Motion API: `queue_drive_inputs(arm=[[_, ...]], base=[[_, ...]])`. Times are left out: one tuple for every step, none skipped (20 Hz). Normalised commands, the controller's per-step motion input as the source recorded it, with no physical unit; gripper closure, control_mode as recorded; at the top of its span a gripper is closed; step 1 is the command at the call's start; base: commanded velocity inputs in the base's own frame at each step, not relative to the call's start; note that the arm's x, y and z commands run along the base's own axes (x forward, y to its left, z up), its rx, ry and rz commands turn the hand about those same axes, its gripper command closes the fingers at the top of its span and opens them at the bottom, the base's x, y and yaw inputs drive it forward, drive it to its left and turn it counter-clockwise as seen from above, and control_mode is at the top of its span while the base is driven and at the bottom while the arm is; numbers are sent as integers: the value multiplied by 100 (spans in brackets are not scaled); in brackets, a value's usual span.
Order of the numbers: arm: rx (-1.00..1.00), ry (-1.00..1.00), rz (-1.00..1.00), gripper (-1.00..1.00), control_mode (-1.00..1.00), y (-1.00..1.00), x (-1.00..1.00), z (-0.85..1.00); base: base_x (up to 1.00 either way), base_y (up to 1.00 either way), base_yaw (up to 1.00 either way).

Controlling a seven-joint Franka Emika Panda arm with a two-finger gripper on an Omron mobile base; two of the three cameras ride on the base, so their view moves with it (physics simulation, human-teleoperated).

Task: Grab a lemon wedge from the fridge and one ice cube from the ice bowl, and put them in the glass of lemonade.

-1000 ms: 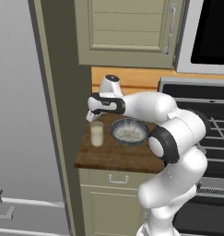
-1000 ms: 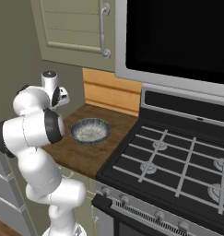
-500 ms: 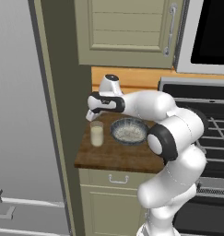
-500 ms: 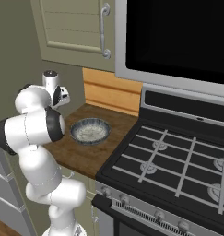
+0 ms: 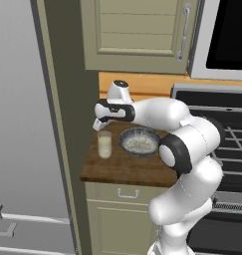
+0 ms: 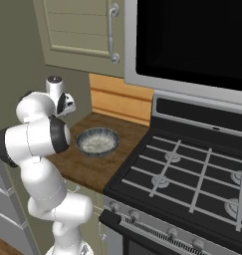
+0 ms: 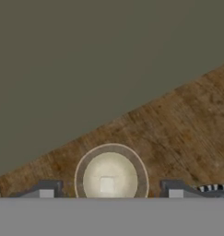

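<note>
The pincer (image 7: 109,193) is held spread — nothing gripped — directly above the glass of lemonade (image 5: 104,144). The ice bowl (image 5: 139,141) is seen just beside it on the wooden bench (image 5: 117,169).

A short dark wooden counter (image 5: 127,169) sits between a tall olive-grey side panel (image 5: 67,124) and a black gas stove (image 6: 192,184) with grey grates and front knobs. Beige cabinets with bar handles hang above (image 5: 142,30), over a light wood backsplash (image 6: 120,99). A drawer with a small handle (image 5: 123,193) sits below the counter. A dark microwave (image 6: 192,40) hangs over the stove.
</note>
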Motion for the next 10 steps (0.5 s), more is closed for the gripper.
queue_drive_inputs(arm=[[0,0,0,-100,-100,0,0,0],[0,0,0,-100,-100,0,0,0],[0,0,0,-100,-100,0,0,0],[0,0,0,-100,-100,2,-14,5],[-1,-1,0,-100,-100,1,-32,17],[0,-5,0,-100,-100,3,-44,28],[0,-16,0,-100,-100,0,-58,24],[1,-12,0,-100,-100,0,-50,6],[2,-11,0,-100,-100,0,-51,1],[2,-5,0,-100,-100,-4,-53,0]], base=[[0,0,0],[0,0,0],[0,0,0],[0,0,0],[0,0,0],[0,0,0],[0,0,0],[0,0,0],[0,0,0],[0,0,0]])
